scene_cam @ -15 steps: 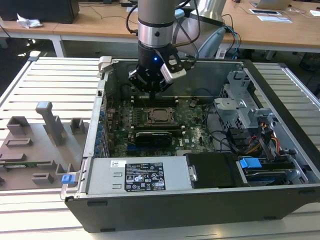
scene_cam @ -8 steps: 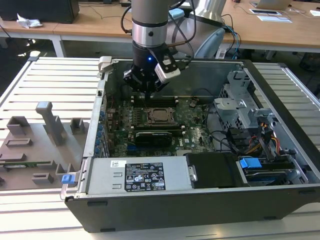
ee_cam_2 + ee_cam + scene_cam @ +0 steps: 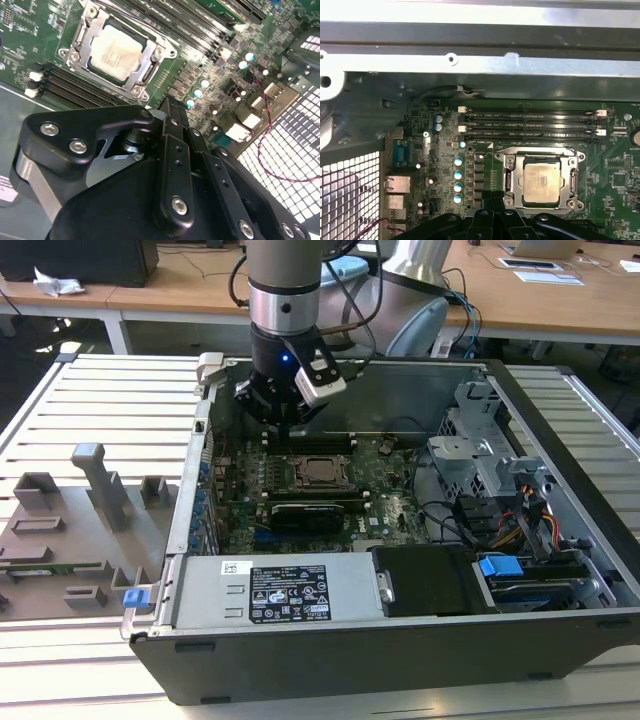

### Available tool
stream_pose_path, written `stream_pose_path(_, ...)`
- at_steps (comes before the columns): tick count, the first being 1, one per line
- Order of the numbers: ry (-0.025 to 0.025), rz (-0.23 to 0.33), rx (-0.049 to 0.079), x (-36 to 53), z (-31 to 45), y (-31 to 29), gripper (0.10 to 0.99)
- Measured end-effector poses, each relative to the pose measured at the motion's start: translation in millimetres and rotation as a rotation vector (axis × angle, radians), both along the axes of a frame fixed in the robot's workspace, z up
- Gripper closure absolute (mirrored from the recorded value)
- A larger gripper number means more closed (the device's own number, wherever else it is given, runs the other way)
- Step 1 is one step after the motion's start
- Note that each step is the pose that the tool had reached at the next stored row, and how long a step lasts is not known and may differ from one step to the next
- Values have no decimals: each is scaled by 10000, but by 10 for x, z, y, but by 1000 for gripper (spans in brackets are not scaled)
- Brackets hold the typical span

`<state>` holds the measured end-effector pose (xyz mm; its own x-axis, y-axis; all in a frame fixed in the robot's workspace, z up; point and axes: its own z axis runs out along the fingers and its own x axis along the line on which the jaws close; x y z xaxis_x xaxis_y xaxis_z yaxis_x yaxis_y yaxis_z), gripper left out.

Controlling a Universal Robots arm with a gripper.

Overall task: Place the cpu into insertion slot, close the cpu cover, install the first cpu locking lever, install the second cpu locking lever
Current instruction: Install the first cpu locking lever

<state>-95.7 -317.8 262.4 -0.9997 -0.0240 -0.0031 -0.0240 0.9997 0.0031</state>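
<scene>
The cpu [image 3: 541,181] [image 3: 116,51] [image 3: 322,472], a square chip with a pale metal top, lies flat in the insertion slot on the green motherboard; the slot's pin grid is hidden beneath it. The cpu cover [image 3: 540,158] [image 3: 95,22], a silver frame, lies down flat around the chip, with thin lever rods running along its two sides. My gripper [image 3: 285,420] [image 3: 170,107] [image 3: 495,209] hovers above the board just beside the socket, toward the case's back wall, touching nothing. Its black fingers are together with nothing between them.
Black memory slots [image 3: 530,122] run beside the socket. The case's metal wall [image 3: 470,60] and perforated rear panel [image 3: 350,190] stand close by. A power supply [image 3: 280,590], a drive cage [image 3: 480,455] and a black card [image 3: 315,512] fill the case. A grey parts fixture [image 3: 80,520] sits outside.
</scene>
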Motion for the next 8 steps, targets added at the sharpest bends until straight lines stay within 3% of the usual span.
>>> stream_pose_path(4,0,0,-1,-68,-6,41,980)
stream_pose_path(8,0,-1,0,-132,-13,136,980)
